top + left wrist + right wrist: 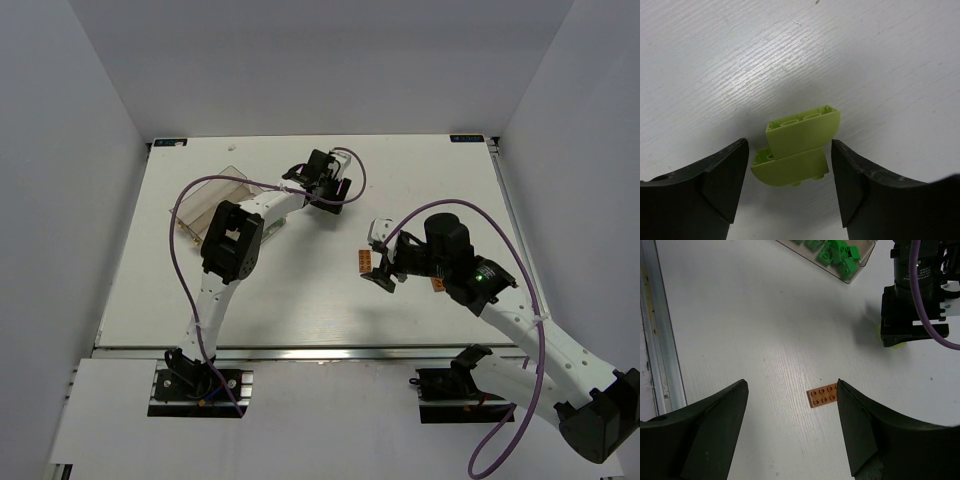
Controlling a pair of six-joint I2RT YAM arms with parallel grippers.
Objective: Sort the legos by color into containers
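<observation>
Directly under the left gripper (790,146) lie the lime pair (797,150): two lime bricks pressed together, whether clipped I cannot tell. They rest on the table (715,60), right of the tray (213,190) in the top view and near it. Their long axis runs across the gap from finger to finger, slightly tilted. The jaws are spread, one finger on each side. Neither finger touches them, though the right-hand one in the wrist view is just beside the upper brick. In my judgement a plain close would catch them by the ends.

The orange plate (822,396) is farther from the tray, right of it and toward the arm bases. It lies flat, studs up, below the right gripper (792,386), whose jaws are also spread and hold nothing. The plate sits off-centre against the right-hand finger in that wrist view, long axis roughly across the gap. The right arm is clearly the nearer one to it. A second orange piece (437,284) lies beyond, farther again from the tray.

Green bricks (835,252) are already in the tray.

No brand, label or writing is legible anywhere.
</observation>
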